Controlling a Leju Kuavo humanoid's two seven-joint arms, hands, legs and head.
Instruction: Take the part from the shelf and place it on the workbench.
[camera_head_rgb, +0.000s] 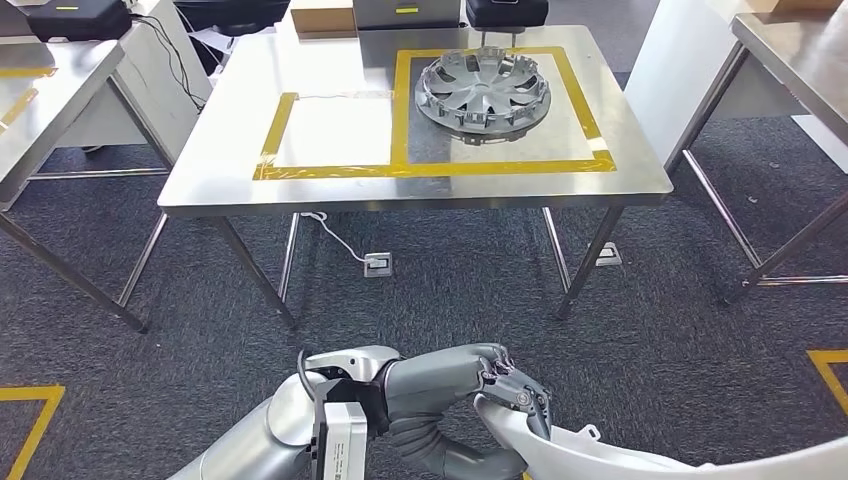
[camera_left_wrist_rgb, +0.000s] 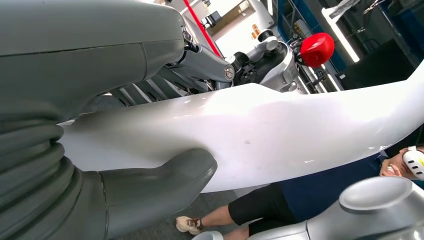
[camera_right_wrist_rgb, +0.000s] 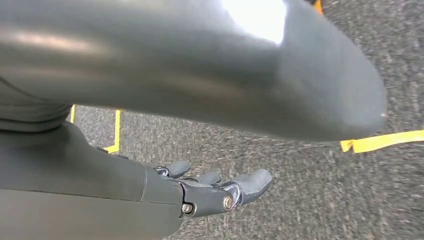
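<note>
Head view: the left hand (camera_head_rgb: 505, 385) is reaching across the robot's front at the bottom of the frame and is gripping one end of a long white part (camera_head_rgb: 600, 450), a smooth curved panel that is running off toward the lower right corner. The dark fingers (camera_head_rgb: 520, 392) are lying over the top edge of the part. The part is being held low, over the grey carpet (camera_head_rgb: 650, 330), well apart from the steel workbench (camera_head_rgb: 230, 130) standing ahead.

On the workbench, a silver wheel cover (camera_head_rgb: 483, 94) is lying inside the larger of two rectangles marked in yellow tape (camera_head_rgb: 430, 168); the smaller rectangle is adjoining it on the left. A white cable and a floor socket (camera_head_rgb: 378, 263) are lying under the workbench.

Left wrist view: the thick grey thumb (camera_left_wrist_rgb: 160, 182) is pressing against one broad face of the white part (camera_left_wrist_rgb: 260, 135), while the fingers (camera_left_wrist_rgb: 205, 62) are crossing the opposite side, so the part is clamped between them. Beyond the part, a person (camera_left_wrist_rgb: 280, 205) in dark clothing is standing, one shoe on the floor.

Right wrist view: the right hand (camera_right_wrist_rgb: 220, 192) is hanging over the carpet with its fingers extended and slightly apart, holding nothing. Strips of yellow floor tape (camera_right_wrist_rgb: 380, 141) are crossing the carpet nearby.
</note>
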